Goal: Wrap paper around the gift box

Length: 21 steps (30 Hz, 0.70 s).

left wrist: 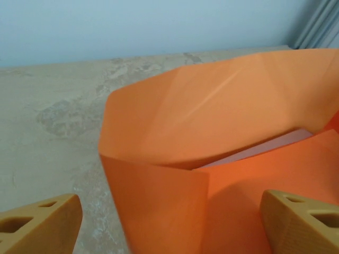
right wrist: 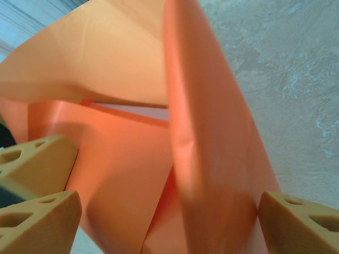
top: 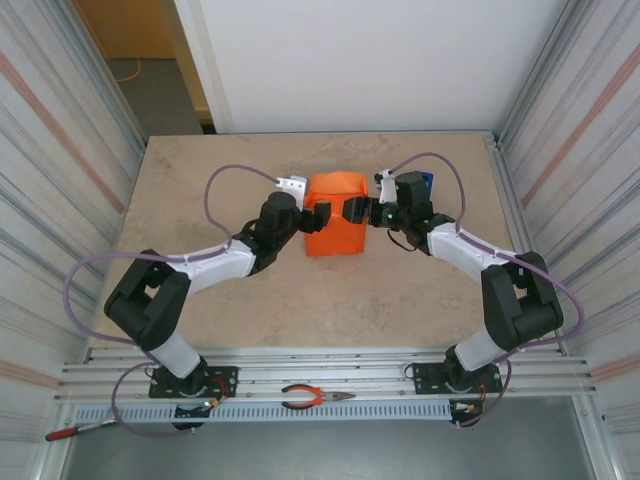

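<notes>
Two hands meet at the gift box (top: 336,238), which sits near the middle of the bench (top: 230,310), slightly toward its far edge, cloaked in the paper (left wrist: 175,116). The left hand (left wrist: 169,211) is at the box's left end, fingers spread wide with a loose flap between them. A pale sliver inside the open end is likely the box. The right hand (right wrist: 169,217) faces it from the opposite end, fingers likewise apart astride an upright crease. I judge both ends need tucking flat, so each hand is placed to pinch its flap while the other steadies the parcel.
</notes>
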Motion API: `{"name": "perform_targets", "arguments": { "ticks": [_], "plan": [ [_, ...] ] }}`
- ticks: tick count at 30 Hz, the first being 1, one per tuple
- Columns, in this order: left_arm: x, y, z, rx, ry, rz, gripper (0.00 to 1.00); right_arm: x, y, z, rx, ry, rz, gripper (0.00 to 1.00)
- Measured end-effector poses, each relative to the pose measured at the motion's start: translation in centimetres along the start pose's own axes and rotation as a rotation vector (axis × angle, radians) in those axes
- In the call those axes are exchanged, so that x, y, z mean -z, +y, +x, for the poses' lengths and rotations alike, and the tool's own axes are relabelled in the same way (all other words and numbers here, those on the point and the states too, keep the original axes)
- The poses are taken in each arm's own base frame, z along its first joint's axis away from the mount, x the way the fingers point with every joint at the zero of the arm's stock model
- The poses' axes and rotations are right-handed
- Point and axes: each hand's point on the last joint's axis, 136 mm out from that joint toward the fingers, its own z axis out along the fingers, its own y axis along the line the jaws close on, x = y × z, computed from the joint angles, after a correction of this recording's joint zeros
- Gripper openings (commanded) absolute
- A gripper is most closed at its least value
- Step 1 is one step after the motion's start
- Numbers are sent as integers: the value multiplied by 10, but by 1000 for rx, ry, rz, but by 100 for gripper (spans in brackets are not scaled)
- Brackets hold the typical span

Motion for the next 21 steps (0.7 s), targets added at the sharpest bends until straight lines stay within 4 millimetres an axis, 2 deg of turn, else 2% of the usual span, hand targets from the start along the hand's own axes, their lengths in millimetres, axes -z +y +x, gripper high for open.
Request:
{"name": "perform_targets", "arguments": {
  "ticks": [4, 11, 17, 21],
  "plan": [
    [-4, 5, -5, 0, -21, -15, 81, 9, 0, -8, -4, -36, 39, 98],
    [-5, 7, -8, -2, -34, -14, 76, 36, 8, -40, 25, -169, 88, 98],
    [-6, 4, -7, -1, -35, 3, 75, 36, 3, -43, 40, -158, 122, 98],
    [-6, 3, -7, 0, -37, 12, 71, 24, -3, -38, 45, -127, 126, 98]
  ]
}}
